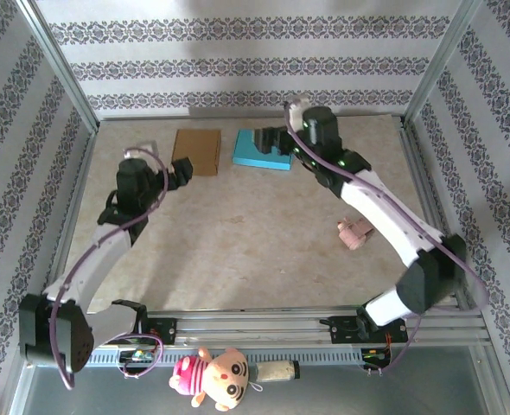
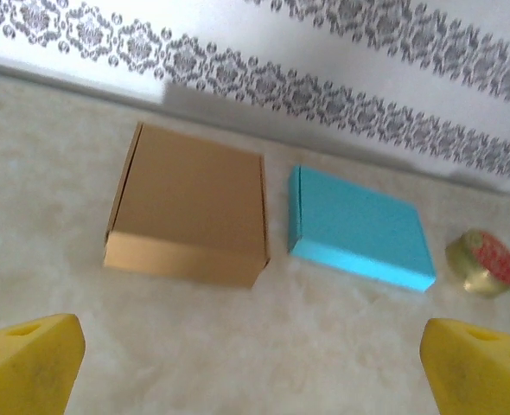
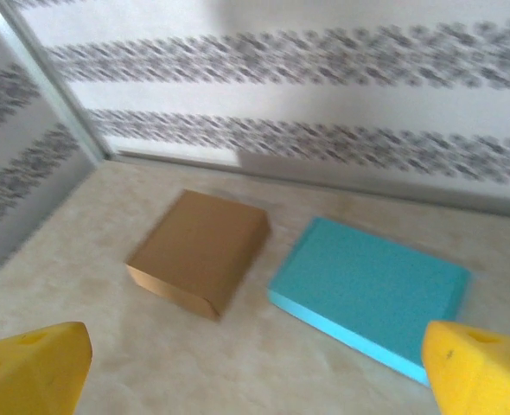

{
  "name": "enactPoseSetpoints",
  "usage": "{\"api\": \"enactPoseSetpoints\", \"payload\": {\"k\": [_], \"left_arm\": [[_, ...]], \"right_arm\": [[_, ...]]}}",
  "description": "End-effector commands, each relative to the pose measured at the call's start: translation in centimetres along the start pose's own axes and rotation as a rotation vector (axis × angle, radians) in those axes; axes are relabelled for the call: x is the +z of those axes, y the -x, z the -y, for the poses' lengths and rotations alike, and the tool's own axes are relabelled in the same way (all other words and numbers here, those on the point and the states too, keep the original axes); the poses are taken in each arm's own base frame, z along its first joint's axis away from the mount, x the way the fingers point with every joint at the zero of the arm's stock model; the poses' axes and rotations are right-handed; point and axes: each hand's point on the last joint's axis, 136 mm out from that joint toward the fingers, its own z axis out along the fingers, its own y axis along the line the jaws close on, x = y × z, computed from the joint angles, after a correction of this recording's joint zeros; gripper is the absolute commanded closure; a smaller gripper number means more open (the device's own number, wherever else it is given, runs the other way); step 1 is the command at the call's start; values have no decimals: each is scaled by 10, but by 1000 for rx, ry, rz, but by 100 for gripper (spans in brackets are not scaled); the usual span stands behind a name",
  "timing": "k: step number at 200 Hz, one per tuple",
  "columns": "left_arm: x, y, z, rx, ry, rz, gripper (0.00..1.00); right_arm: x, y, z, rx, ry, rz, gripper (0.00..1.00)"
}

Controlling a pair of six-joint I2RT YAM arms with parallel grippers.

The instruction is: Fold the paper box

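Brown box (image 2: pixel 190 203) & blue box (image 2: pixel 359 226) lie side by side, not touching, nr back wall; round tin (image 2: pixel 485 262) right of blue. Left gripper (image 2: pixel 253 359) & right gripper (image 3: pixel 255 363) both spread wide, empty.

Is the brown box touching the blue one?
No, the brown box and the blue box lie side by side with a gap between them.

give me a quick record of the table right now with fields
brown box: closed, flat on the table, far side
blue box: closed, right of the brown box, apart from it
round tin: right of the blue box
left jaws: wide apart, holding nothing
right jaws: wide apart, holding nothing
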Motion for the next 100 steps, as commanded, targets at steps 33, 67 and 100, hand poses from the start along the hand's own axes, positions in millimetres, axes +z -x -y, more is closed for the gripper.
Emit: {"api": "enactPoseSetpoints", "payload": {"k": [33,67,100], "left_arm": [[-30,-60,-44,167,168,-26,0],[-45,-61,-93,141,412,101,0],[-33,-53,-88,303,404,108,1]], "right_arm": [[-73,-47,105,-37,-365,129,2],[-97,-111,199,102,-617,140,2],[-72,-157,245,123,-624,55,2]]}}
